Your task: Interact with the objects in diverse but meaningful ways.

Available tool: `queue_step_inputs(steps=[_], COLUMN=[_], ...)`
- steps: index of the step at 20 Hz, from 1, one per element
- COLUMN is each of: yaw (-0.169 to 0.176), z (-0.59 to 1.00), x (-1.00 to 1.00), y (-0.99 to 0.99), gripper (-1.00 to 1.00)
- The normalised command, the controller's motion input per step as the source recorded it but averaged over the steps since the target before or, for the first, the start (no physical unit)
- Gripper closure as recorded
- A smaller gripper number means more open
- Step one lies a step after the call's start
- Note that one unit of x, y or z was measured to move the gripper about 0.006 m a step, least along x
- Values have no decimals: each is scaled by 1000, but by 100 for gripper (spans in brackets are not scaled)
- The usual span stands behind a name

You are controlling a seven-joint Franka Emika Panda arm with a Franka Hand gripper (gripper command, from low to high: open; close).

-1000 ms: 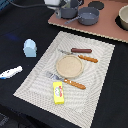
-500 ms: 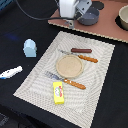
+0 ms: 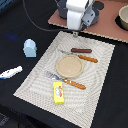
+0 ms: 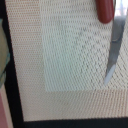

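the gripper (image 3: 75,33) is seen at the far edge of the woven placemat (image 3: 100,85), hanging low over it below the white body of the arm; its fingertips are too small and blurred in the exterior view, and are not shown in the wrist view, so whether it is released or clenched cannot be told. nothing is seen held in it.

the dark brown sausage (image 3: 81,50) is laid on the placemat just beyond the tan round plate (image 3: 69,66), and its rounded end (image 4: 105,11) is caught in the wrist view beside the knife blade (image 4: 114,47). the orange-handled knife (image 3: 87,58) is placed between the sausage and the plate. the orange-handled fork (image 3: 67,81) is laid along the plate's near side. the yellow rectangular box (image 3: 58,92) with its red-green label is set flat near the fork, on the placemat's near part.

the pale blue rounded-top block (image 3: 29,48) is stood upright on the black table (image 3: 20,20), off the placemat toward the exterior view's left. a white and blue item (image 3: 10,73) is laid on the table nearer the camera, well apart from the block.
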Motion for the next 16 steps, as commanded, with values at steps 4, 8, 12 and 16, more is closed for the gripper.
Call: queue_step_inputs(steps=[4, 8, 12, 16], yaw=[73, 21, 20, 12], z=[-369, -285, -233, -181], x=[313, 301, 389, 402], y=[-29, -28, 9, 51], gripper=[-100, -100, -100, -100])
